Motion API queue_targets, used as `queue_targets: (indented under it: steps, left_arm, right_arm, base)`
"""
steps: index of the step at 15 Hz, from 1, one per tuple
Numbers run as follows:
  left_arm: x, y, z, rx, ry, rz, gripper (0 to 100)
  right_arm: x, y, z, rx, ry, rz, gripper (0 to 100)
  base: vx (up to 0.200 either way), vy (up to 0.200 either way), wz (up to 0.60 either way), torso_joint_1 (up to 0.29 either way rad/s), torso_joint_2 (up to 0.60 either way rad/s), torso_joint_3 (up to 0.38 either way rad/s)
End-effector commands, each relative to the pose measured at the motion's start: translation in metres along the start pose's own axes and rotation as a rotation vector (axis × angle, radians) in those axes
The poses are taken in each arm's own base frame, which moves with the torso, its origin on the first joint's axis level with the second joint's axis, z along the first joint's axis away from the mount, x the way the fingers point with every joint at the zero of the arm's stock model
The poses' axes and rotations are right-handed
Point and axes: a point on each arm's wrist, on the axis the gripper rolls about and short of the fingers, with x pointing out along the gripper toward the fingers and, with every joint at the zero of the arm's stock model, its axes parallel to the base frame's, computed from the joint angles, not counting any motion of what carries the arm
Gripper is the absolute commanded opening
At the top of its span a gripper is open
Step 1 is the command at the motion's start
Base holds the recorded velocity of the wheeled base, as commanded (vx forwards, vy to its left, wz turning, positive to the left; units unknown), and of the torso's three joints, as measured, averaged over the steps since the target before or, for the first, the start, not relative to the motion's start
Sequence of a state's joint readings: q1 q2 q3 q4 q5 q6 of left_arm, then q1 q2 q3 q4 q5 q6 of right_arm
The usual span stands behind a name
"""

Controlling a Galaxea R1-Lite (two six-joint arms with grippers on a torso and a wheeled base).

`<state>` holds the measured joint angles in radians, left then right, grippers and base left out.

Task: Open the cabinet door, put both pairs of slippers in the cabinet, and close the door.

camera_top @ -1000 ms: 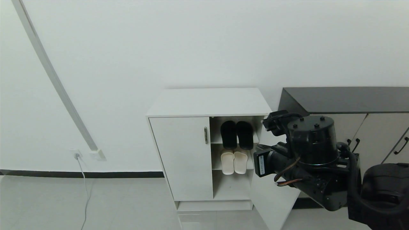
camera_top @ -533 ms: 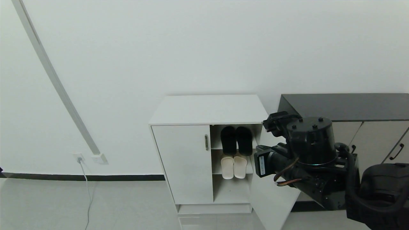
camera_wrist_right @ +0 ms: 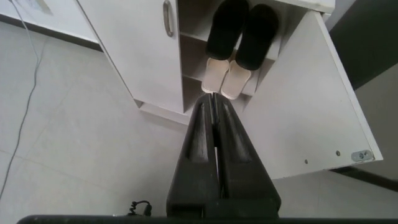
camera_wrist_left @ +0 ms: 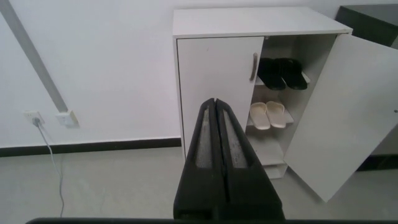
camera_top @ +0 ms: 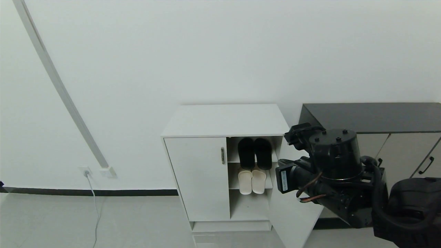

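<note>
Nearest, the left gripper (camera_wrist_left: 215, 102) has its fingers pressed together with nothing between them. The right gripper (camera_wrist_right: 214, 99) is likewise closed up and empty, near the swung-out right door (camera_top: 293, 220). Farther in, the white slippers (camera_top: 252, 181) sit on the middle shelf and the black slippers (camera_top: 255, 153) on the shelf above, inside the cabinet (camera_top: 224, 120). Both pairs look stowed, so closing is the step in hand. That likely calls for a gripper on the door's outer, right-hand face, pushing it left and away until it shuts
</note>
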<state>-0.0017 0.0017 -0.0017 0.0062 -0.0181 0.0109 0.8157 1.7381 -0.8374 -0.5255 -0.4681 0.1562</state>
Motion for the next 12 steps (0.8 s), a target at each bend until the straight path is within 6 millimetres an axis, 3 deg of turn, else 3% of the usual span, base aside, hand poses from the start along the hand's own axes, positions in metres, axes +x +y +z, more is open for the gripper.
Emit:
queue_targets:
  steps: [1, 6, 11, 12]
  left_arm:
    - [0.0, 0.0, 0.0, 0.0, 0.0, 0.001, 0]
    - [0.0, 0.0, 0.0, 0.003, 0.0, 0.001, 0]
    - [0.0, 0.0, 0.0, 0.0, 0.0, 0.0, 0]
    - [0.0, 0.0, 0.0, 0.0, 0.0, 0.0, 0]
  right_arm:
    - [0.0003, 0.0002, -0.0003, 0.0, 0.0, -0.001, 0]
    - [0.0008, 0.001, -0.0009, 0.002, 0.0, 0.004, 0]
    - [0.0074, 0.0017, -0.0074, -0.012, -0.015, 0.003, 0]
    - [0.0086, 0.002, -0.0096, -0.013, -0.014, 0.003, 0]
  base:
    - [0.0, 0.0, -0.6, 0.007, 0.0, 0.002]
    - [0.0, 0.0, -0.6, 0.007, 0.0, -0.001]
    - [0.0, 0.0, 0.0, 0.0, 0.0, 0.0]
    - [-0.2, 0.0, 0.0, 0.002, 0.0, -0.002]
